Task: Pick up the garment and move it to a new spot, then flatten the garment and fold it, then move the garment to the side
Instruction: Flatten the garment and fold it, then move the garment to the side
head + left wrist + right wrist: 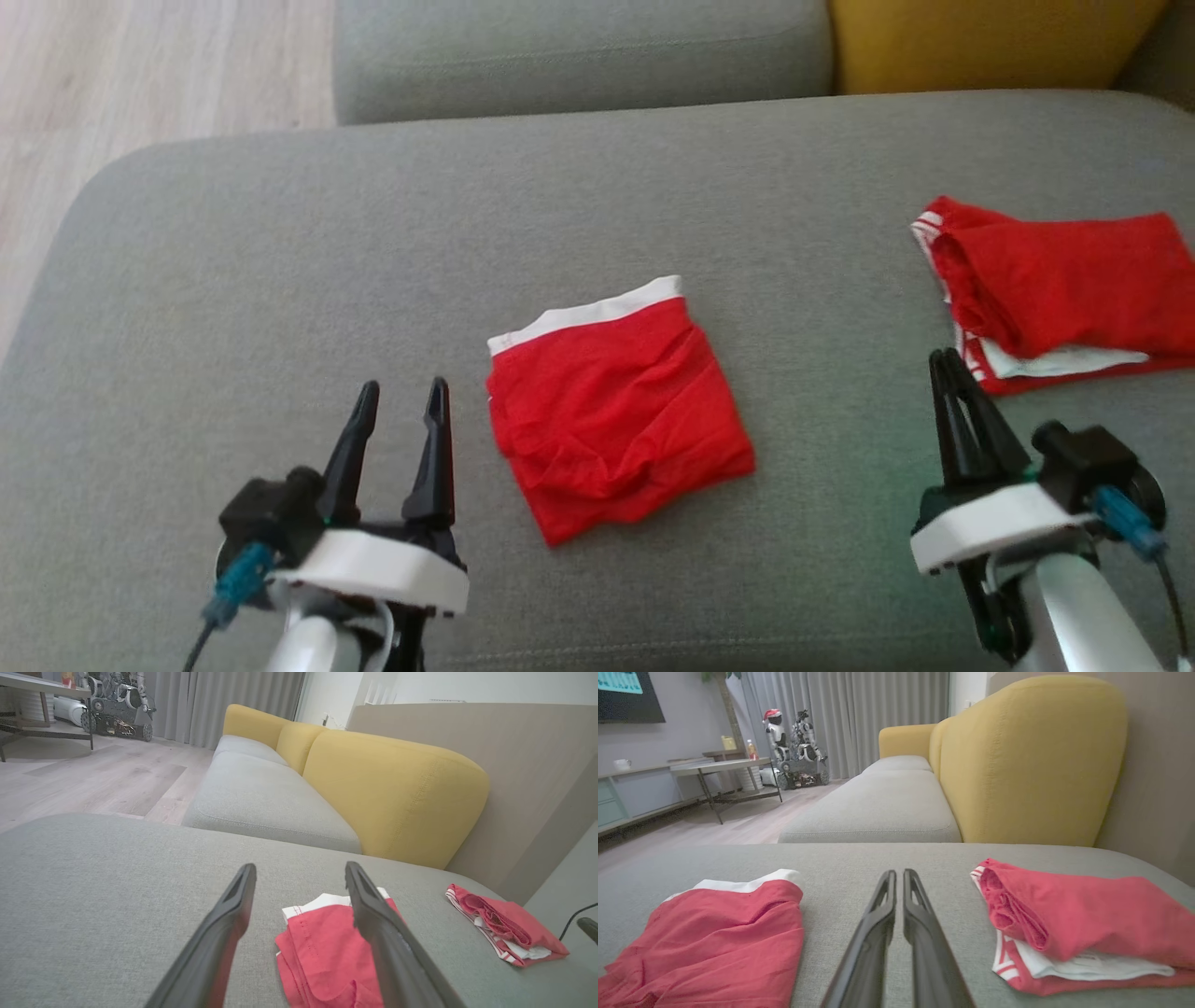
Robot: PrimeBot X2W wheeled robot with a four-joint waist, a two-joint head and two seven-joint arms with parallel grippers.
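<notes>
You see the folded red garment (616,420) flat on the grey cushion (280,280). Your left gripper (403,385) is released just beside it. Your right gripper (945,357) is clenched, empty, near another red pile (1064,280).

Red garment (616,420) folded, right gripper (941,360) seemingly closed

The surface here is a big grey fabric sofa seat (280,280), pretty plain weave. Smack in the middle lies a folded red garment (616,411), white waistband along its far edge, a bit wrinkly. Well apart from it, over by the right edge, sits a second red bundle (1064,289) with white trim poking out underneath.
</notes>
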